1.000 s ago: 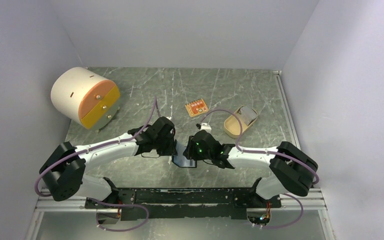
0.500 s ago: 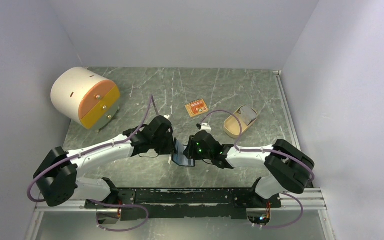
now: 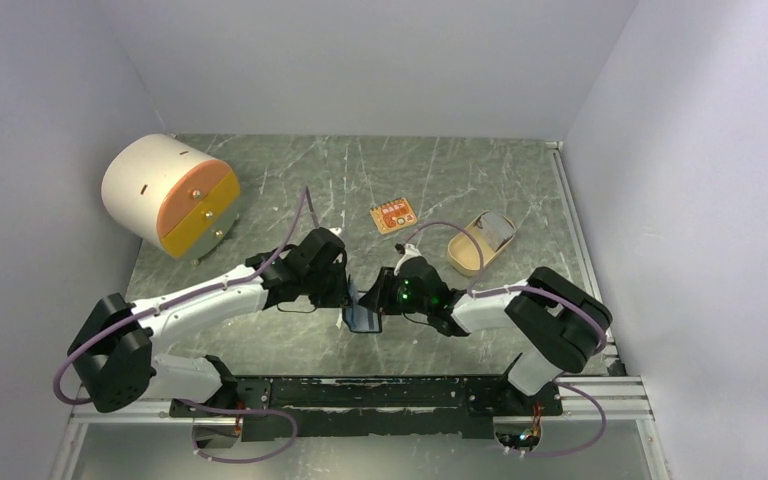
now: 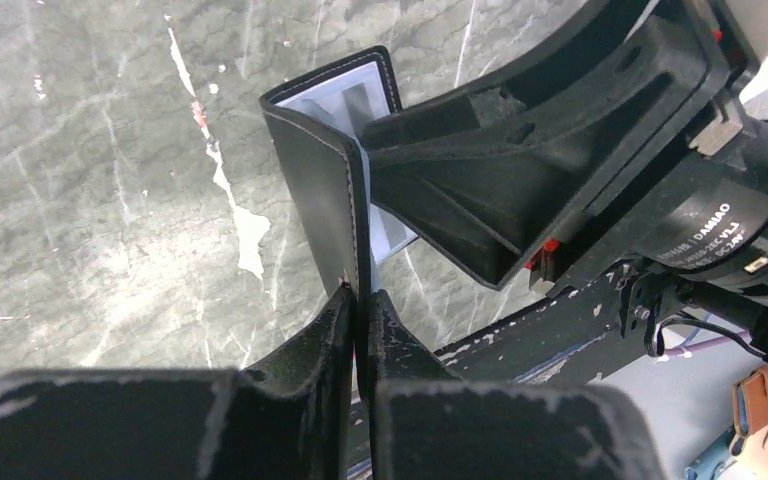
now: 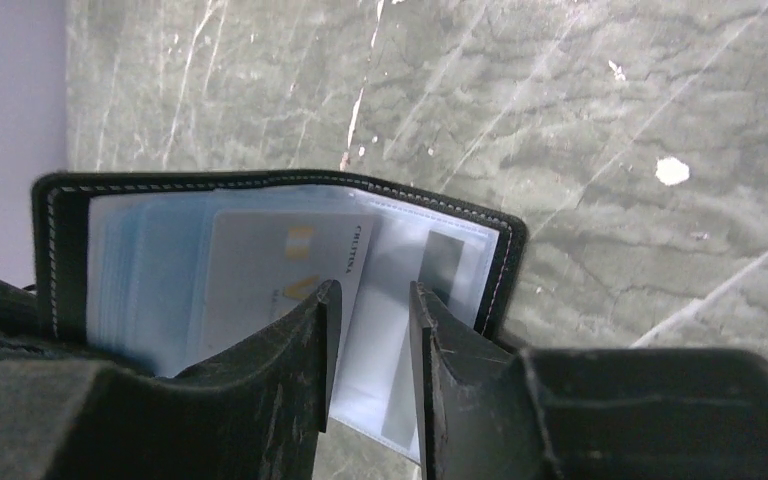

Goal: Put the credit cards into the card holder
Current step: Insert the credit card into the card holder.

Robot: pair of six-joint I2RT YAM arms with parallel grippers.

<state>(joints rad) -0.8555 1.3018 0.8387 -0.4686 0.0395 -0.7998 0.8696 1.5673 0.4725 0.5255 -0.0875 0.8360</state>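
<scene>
The card holder (image 4: 325, 170), a black wallet, lies open on the table with one flap held up. My left gripper (image 4: 360, 300) is shut on one black flap of it. My right gripper (image 5: 370, 300) is open and holds nothing, its jaws just in front of the bluish-grey inner pockets (image 5: 140, 270). A pale card (image 5: 270, 265) with yellow marks sits in a pocket behind the right gripper's left finger (image 5: 300, 350). From above, both grippers meet at the wallet (image 3: 363, 318), left gripper (image 3: 350, 296), right gripper (image 3: 380, 302). A grey card (image 3: 499, 229) lies in the tan oval tray (image 3: 465, 255).
A white cylinder with orange and yellow drawers (image 3: 170, 195) stands at the back left. A small orange board (image 3: 393, 215) lies behind the grippers. The black rail (image 3: 360, 395) runs along the near edge. Walls close in at the back, left and right.
The wallet's flap was raised a little higher in the left gripper. The right gripper shifted left, closer to its open inside.
</scene>
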